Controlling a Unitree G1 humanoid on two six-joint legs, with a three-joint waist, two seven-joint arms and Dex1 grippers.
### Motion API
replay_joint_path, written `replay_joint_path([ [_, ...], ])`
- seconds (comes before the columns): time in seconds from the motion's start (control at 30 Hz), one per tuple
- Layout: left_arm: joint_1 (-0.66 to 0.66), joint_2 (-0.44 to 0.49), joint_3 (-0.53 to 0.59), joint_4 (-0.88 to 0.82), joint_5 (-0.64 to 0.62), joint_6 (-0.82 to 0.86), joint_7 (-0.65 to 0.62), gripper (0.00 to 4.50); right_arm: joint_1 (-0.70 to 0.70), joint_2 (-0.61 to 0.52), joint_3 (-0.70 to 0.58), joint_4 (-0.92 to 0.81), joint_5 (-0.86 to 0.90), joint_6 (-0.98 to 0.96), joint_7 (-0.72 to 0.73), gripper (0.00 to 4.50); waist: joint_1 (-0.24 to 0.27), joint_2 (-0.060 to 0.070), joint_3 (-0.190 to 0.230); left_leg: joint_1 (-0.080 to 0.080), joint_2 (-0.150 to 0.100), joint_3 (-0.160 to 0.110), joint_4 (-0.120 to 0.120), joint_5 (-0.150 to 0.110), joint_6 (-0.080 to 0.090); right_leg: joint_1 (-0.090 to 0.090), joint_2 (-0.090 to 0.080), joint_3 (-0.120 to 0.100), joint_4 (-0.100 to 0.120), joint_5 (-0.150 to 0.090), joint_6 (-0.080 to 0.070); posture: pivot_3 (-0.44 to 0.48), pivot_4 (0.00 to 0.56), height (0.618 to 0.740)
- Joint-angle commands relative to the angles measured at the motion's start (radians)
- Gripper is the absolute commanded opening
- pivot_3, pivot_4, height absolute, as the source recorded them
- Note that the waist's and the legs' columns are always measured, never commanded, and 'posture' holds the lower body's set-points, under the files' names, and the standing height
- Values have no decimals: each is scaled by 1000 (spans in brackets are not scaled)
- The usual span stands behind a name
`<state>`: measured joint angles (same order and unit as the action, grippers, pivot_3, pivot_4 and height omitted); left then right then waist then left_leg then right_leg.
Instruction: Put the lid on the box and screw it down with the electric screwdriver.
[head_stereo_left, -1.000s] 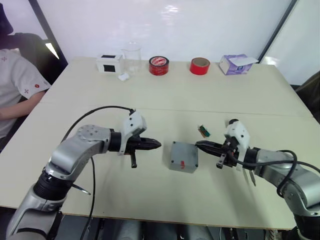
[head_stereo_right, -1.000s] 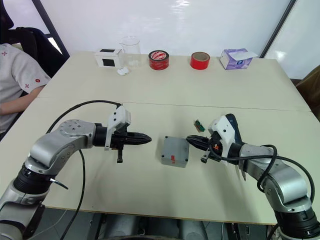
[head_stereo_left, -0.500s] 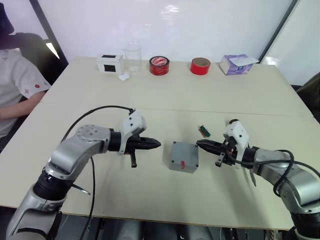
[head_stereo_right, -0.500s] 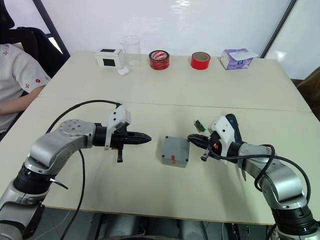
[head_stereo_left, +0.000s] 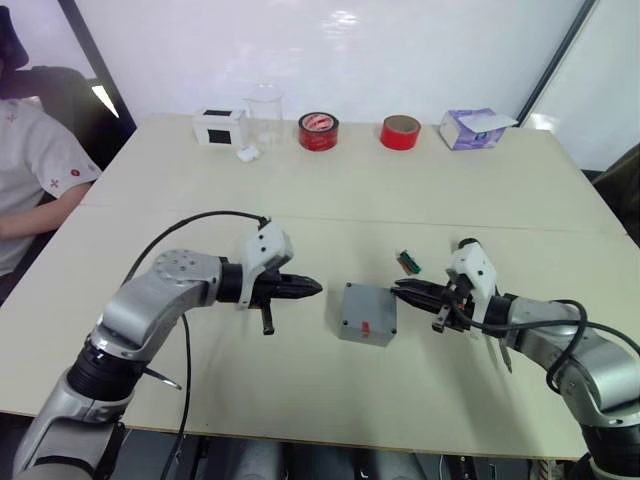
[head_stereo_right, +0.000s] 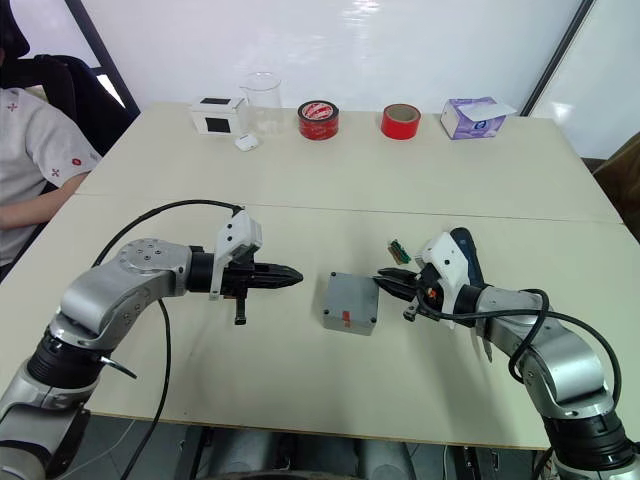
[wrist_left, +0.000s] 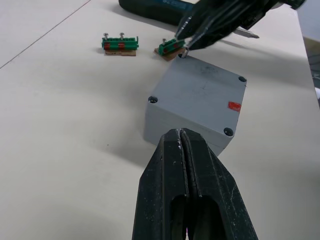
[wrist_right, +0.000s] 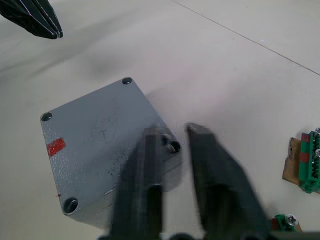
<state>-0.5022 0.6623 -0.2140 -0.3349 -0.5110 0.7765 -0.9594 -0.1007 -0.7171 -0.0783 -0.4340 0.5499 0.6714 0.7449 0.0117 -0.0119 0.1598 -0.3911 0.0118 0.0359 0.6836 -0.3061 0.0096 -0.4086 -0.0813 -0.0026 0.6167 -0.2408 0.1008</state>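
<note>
Well, from my head, the lid (head_stereo_left: 368, 312) sits on the box (head_stereo_left: 362, 332) between my grippers. My left gripper (head_stereo_left: 312, 289), fingers pressed together, points at it from just beside. At my left wrist, it lies ahead of my tips. At my right wrist, my right gripper (wrist_right: 172, 135) straddles its corner, fingers apart.

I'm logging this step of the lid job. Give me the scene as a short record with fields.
lid: on the box, red spot up, a screw hole at each corner
left claw: shut, empty, pointing at the box, apart from it
right claw: open, tips over the lid corner nearest it
screwdriver: lying on the table beyond the box, not held
near box: two small green terminal blocks
far edge of table: white box, clear beaker, two red tape rolls, purple tissue box
</note>
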Motion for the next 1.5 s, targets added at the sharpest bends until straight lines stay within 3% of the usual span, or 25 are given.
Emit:
replay_joint_path([
  [0.03, -9, -5, 16, -27, -6, -9, 1, 0, -19, -10, -20, -9, 4, -5, 7, 2478, 0, 0, 0, 0, 0, 0, 0, 0, 0, 0, 0, 0, 0, 0, 0, 0, 150, 740],
  [0.1, -10, -8, 15, -26, -6, -9, 1, 0, -25, -12, -27, -6, 9, -1, 8, 3259, 0, 0, 0, 0, 0, 0, 0, 0, 0, 0, 0, 0, 0, 0, 0, 0, 150, 740],
  [0.3, -20, -20, 18, -24, -12, -8, 0, 0, -44, -20, -80, -2, 48, 33, 5, 3259, 1, 0, 0, 0, 0, 0, 0, 0, 0, 0, 0, 0, 0, 0, 0, 0, 150, 740],
  [0.4, -38, -42, 24, -36, -34, -3, -3, 0, -109, -27, -224, 21, 171, 142, -42, 3259, 0, 0, 0, 0, 0, 0, 0, 0, 0, 0, 0, 0, 0, 0, 0, 0, 150, 740],
  [0.53, -81, -74, 18, -70, -67, 14, -7, 0, -210, -137, -311, 95, 218, 307, -76, 4309, 2, 2, 1, 0, 0, 0, 0, 0, 0, 0, -1, 0, 0, 0, 0, 0, 150, 740],
  [0.7, -103, -90, 26, -44, -71, -2, -5, 0, -316, -223, -321, 141, 295, 448, -64, 4428, -6, 2, 2, 0, 0, 0, 0, 0, 0, 0, 0, 0, -1, 0, 0, 0, 150, 740],
  [0.8, -92, -92, 24, -30, -57, -14, 8, 0, -210, -273, -257, 27, 270, 374, 56, 4428, -4, 2, 2, 0, 0, 0, -1, 0, 0, 0, 2, 0, 0, 0, 0, 0, 150, 740],
  [0.93, -59, -66, 25, -48, -60, -4, 6, 0, -48, -184, -220, -86, 229, 226, 75, 4428, 0, 2, 2, 0, 1, -2, -1, -1, 1, 0, 2, -1, 0, 2, 3, 0, 150, 740],
  [1.23, -39, -22, 35, -42, -63, 7, 5, 0, 53, -74, -66, -50, -24, -127, 79, 4428, 0, 2, 3, 0, 0, 0, 0, -1, 1, 0, 0, 0, -1, 0, 1, 0, 150, 740],
  [1.27, -41, -20, 34, -43, -64, 10, 5, 0, 60, -67, -46, -42, -49, -157, 83, 3929, 0, 2, 3, 0, 0, 0, 0, -1, 1, 0, 0, 0, -1, 0, 1, 0, 150, 740],
  [1.43, -48, -15, 40, -45, -69, 24, 6, 0, 66, -23, 4, 11, -112, -235, 74, 2345, -1, 2, 3, 0, 0, 0, 0, 0, 1, 0, 0, 0, 0, 0, 1, 0, 150, 740],
  [1.5, -49, -14, 42, -45, -71, 27, 7, 0, 64, -10, 14, 24, -125, -251, 70, 2345, -1, 2, 3, 0, 0, 0, 0, 0, 1, 0, 0, 0, 0, 0, 0, 0, 150, 740],
])
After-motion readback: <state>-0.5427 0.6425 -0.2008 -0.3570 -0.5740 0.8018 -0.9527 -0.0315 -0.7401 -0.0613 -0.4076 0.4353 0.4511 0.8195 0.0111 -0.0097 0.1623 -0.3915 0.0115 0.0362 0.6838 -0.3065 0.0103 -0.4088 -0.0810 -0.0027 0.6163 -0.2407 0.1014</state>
